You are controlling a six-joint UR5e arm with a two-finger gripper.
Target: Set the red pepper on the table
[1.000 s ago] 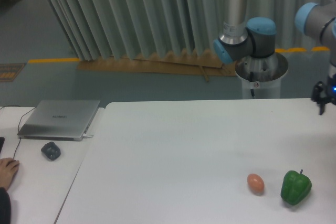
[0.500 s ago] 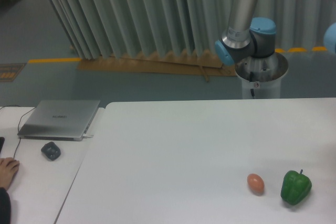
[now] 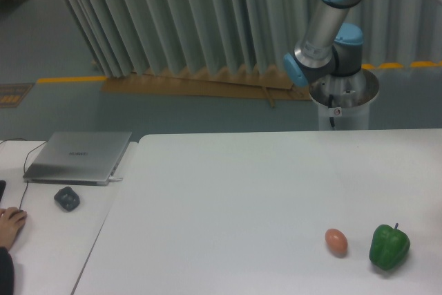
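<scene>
The red pepper is out of view. The large white table (image 3: 228, 198) fills the lower middle and right of the camera view. Only the arm's base and lower links (image 3: 328, 39) show behind the table's far edge at the upper right. The arm runs out of the frame at the top right, and the gripper is not in view.
A green bell pepper (image 3: 389, 246) and a small orange-brown egg-shaped thing (image 3: 336, 242) sit near the table's front right. To the left stands a narrower desk with a closed laptop (image 3: 79, 157), a dark mouse (image 3: 66, 199) and a person's hand (image 3: 10, 224).
The arm has swung to the right. The gripper, seen at the right edge one second ago, has left the frame. The objects on the table have not moved.
</scene>
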